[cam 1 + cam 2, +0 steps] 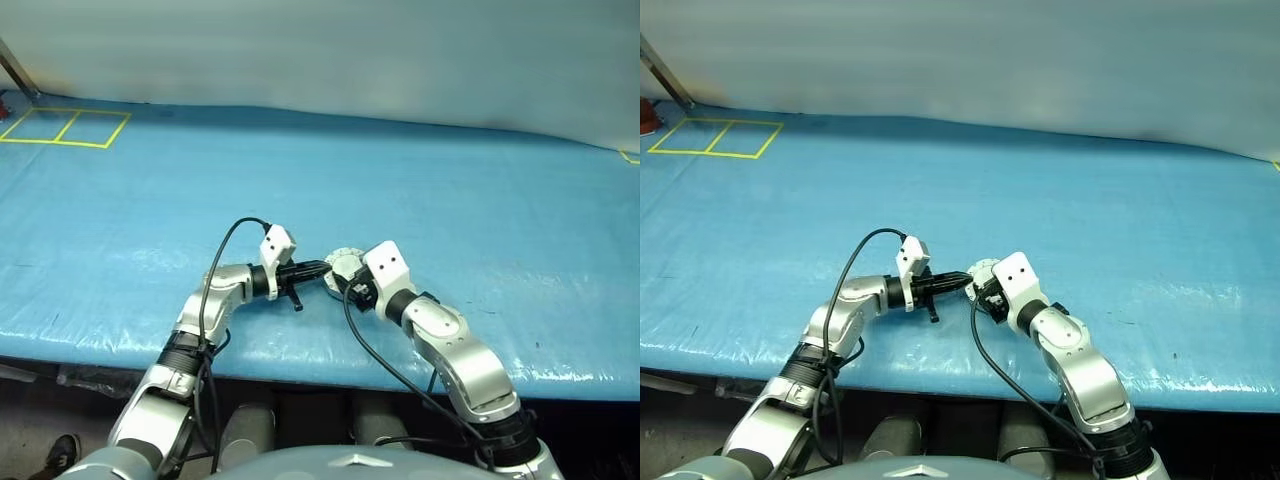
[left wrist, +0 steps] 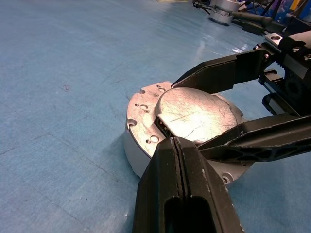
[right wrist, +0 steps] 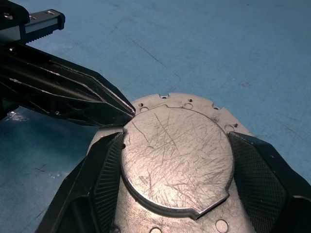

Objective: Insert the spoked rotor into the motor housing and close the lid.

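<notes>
Stiff metal motor housing (image 3: 177, 160), likely heavy and slick
Right end effector (image 3: 177, 194) clamped across its 2 sides; left end effector (image 2: 177, 145), fingers together, touches its raised scratched plate.

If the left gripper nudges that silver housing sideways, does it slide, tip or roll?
Probably slides: the motor housing sits flat and squat on the smooth blue table cover, so tipping or rolling looks unlikely. It looks like rigid, dense metal. The right gripper straddles it, likely checking any slide.

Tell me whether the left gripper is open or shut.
Shut. In the left wrist view the left gripper's two black fingers press together with no gap, their tip at the edge of the round silver motor housing that the right gripper straddles.
</notes>
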